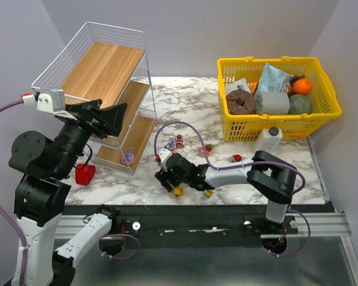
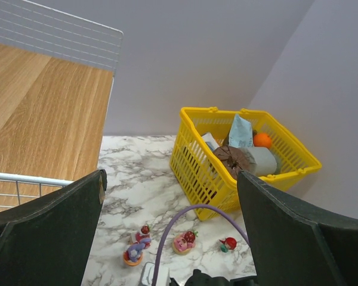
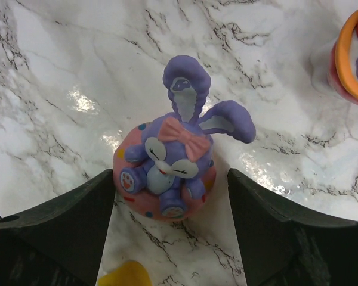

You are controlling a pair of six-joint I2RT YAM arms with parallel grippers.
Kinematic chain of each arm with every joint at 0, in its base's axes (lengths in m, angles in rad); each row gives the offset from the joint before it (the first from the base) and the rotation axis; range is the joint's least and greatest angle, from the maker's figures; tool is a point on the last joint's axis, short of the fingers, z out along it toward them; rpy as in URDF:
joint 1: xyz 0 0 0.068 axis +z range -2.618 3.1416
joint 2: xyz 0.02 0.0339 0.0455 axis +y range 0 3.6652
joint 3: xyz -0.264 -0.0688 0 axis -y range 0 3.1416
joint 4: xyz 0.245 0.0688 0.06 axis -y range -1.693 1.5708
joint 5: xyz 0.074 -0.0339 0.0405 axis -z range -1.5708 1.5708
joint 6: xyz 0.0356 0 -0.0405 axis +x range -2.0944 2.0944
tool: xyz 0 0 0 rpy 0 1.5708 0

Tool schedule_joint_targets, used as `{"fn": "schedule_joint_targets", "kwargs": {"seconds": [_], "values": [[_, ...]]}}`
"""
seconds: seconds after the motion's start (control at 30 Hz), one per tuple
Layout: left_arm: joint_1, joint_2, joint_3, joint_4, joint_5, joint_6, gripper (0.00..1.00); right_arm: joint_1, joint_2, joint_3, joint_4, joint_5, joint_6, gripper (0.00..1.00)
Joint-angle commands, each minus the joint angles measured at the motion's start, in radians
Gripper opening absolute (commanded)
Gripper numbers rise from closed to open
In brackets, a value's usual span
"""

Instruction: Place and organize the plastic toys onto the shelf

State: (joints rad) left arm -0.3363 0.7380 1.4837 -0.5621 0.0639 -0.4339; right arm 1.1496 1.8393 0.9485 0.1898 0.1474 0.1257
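A purple bunny toy [image 3: 167,161] on a pink round base stands on the marble between the fingers of my right gripper [image 3: 170,179]. The jaws are open; the left finger is at the base's edge and the right finger stands clear of it. In the top view that gripper [image 1: 165,179] is low at the table's front. Two yellow ducks [image 1: 178,192] [image 1: 208,192] lie beside it. More small toys [image 1: 178,141] [image 1: 204,149] [image 1: 236,158] stand mid-table. One purple toy [image 1: 128,157] sits on the lowest board of the shelf [image 1: 104,65]. My left gripper [image 1: 112,108] hangs open and empty, raised in front of the shelf.
A yellow basket [image 1: 278,95] of groceries stands at the back right, with a white bottle [image 1: 269,140] in front of it. A red bell pepper [image 1: 85,174] lies left of the shelf's foot. An orange-rimmed toy [image 3: 352,59] is near the right gripper.
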Motion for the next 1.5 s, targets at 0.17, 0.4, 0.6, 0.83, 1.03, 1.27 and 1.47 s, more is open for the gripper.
{"fn": "schedule_joint_targets", "kwargs": {"seconds": [0.17,0.4,0.6,0.83,1.03,1.27,1.47], "values": [[-0.006,0.027,0.046,0.033,0.004,0.017,0.99,-0.007,0.032,0.113,-0.138,-0.068,0.080,0.81],[-0.006,0.041,0.047,0.033,-0.004,0.030,0.99,-0.007,0.086,0.188,-0.184,-0.062,0.141,0.79],[-0.006,0.041,0.050,0.024,-0.018,0.043,0.99,-0.005,0.101,0.184,-0.243,0.000,0.193,0.74],[-0.006,0.049,0.061,-0.004,-0.030,0.050,0.99,-0.005,0.109,0.205,-0.248,0.017,0.187,0.32],[-0.006,-0.011,-0.026,0.014,-0.010,0.057,0.99,-0.007,0.092,0.243,-0.219,0.014,0.123,0.08],[-0.006,-0.074,-0.083,0.022,-0.006,0.112,0.99,-0.011,0.066,0.311,-0.199,-0.026,0.037,0.01],[-0.027,-0.126,-0.131,0.059,-0.056,0.144,0.99,-0.060,0.103,0.360,-0.107,-0.083,0.020,0.01]]}}
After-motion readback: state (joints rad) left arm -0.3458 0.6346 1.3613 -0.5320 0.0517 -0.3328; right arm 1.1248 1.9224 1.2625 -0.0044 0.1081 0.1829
